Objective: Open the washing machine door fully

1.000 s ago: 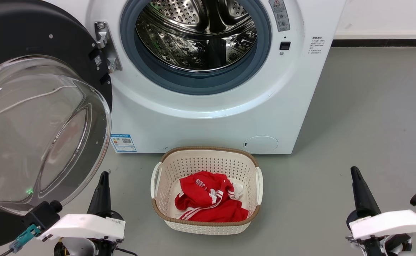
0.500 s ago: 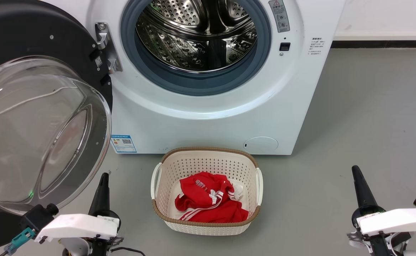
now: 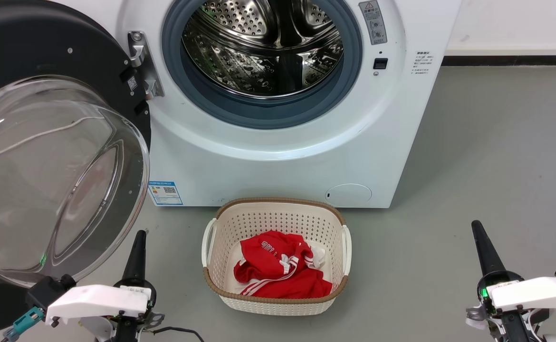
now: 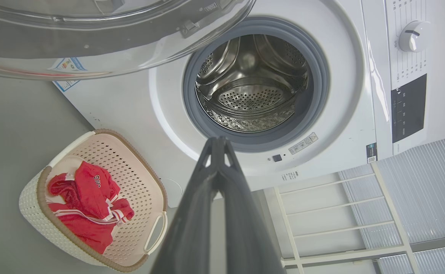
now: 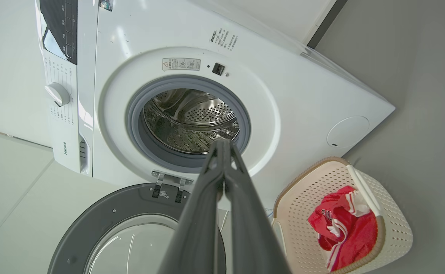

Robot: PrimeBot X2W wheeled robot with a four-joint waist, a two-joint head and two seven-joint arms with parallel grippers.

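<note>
While the door (image 3: 54, 156) hangs wide open at the left of the washer (image 3: 268, 161), swung out toward the robot, both grippers sit low over the floor (image 3: 473, 142). The left gripper (image 3: 140, 235) is near the door's bottom edge, the right gripper (image 3: 476, 227) is well apart on the other side, and each has its fingers (image 4: 207, 213) pressed together, holding nothing. A basket (image 3: 278, 203) of red clothes (image 3: 278, 268) stands before the washer.

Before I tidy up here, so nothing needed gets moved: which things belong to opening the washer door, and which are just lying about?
For the job: washing machine door, washing machine.
Lying about: laundry basket, red garment inside it.
</note>
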